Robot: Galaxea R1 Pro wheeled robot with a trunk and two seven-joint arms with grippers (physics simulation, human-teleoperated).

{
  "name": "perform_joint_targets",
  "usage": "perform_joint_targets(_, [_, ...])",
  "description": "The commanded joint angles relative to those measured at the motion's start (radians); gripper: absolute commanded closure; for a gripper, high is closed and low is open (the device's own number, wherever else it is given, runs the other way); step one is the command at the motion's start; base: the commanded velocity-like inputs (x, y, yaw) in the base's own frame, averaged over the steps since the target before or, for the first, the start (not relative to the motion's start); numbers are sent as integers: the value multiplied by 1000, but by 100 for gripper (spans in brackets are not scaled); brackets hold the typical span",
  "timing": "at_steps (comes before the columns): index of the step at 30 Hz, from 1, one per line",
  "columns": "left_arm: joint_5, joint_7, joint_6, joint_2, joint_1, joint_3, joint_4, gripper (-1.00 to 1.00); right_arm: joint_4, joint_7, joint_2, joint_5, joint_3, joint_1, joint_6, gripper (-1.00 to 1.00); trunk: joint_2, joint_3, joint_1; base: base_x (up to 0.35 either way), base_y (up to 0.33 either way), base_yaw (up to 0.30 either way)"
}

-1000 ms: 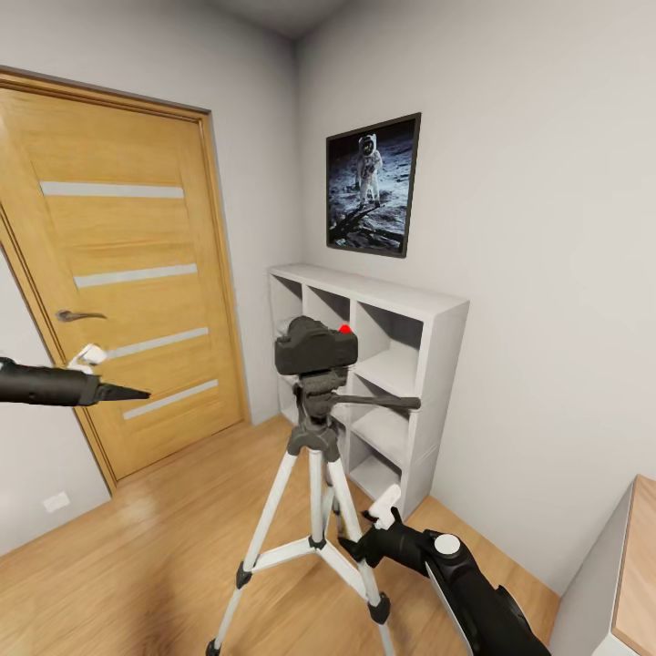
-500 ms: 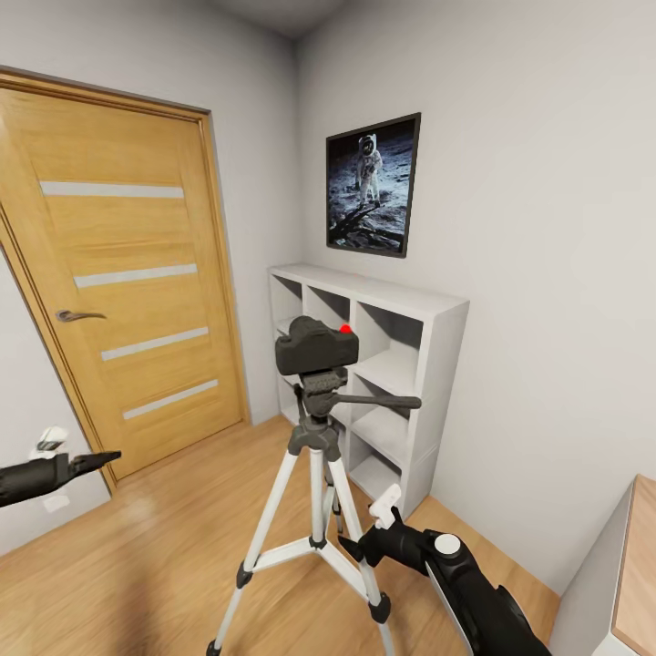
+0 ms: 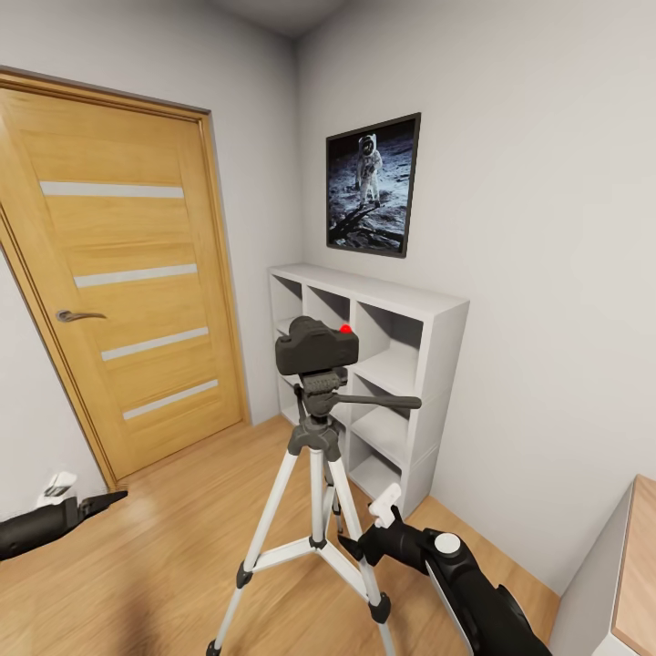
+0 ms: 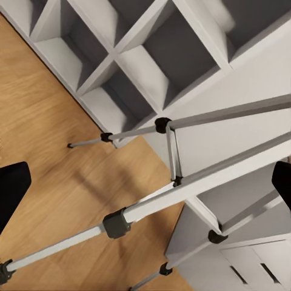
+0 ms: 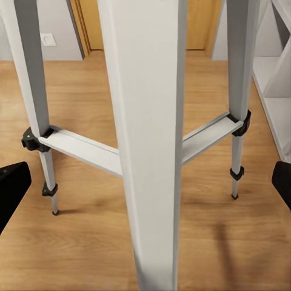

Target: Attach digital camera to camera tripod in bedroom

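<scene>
The black digital camera (image 3: 316, 346), red dot on top, sits on the head of the camera tripod (image 3: 314, 428) in the middle of the bedroom floor. No gripper touches it. My left gripper (image 3: 87, 494) hangs low at the far left, well away from the tripod, and its dark fingers (image 4: 12, 194) stand wide apart, open and empty. The left wrist view looks at the silver tripod legs (image 4: 182, 182). My right gripper (image 3: 369, 530) is open just beside a lower tripod leg (image 5: 145, 139), with its fingers (image 5: 12, 188) at either side of that leg, not touching it.
A shut oak door (image 3: 118, 273) stands at the left. White cube shelving (image 3: 392, 364) stands against the right wall behind the tripod, under a framed astronaut picture (image 3: 374, 187). A wood-topped cabinet (image 3: 629, 583) sits at the lower right. Bare plank floor (image 3: 164, 565) spreads at the left.
My left arm has dropped from mid height to low near the floor and drawn back to the left. The right arm, the camera and the tripod have not moved.
</scene>
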Motion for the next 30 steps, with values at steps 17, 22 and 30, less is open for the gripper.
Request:
perform_joint_targets(17, [2,4,-106,-7,16,7,238,-100,-66,7,-1,6,-4,8,13,-100,-1,0,0,0,0,0])
perform_joint_targets(22, [1,8,-221,-11,29,9,415,-100,-104,7,-3,6,-5,13,17,-100,-1,0,0,0,0,0])
perform_joint_targets(30, [5,12,-370,-29,75,10,569,-100,-147,8,-6,6,-6,24,19,-100,-1,0,0,0,0,0])
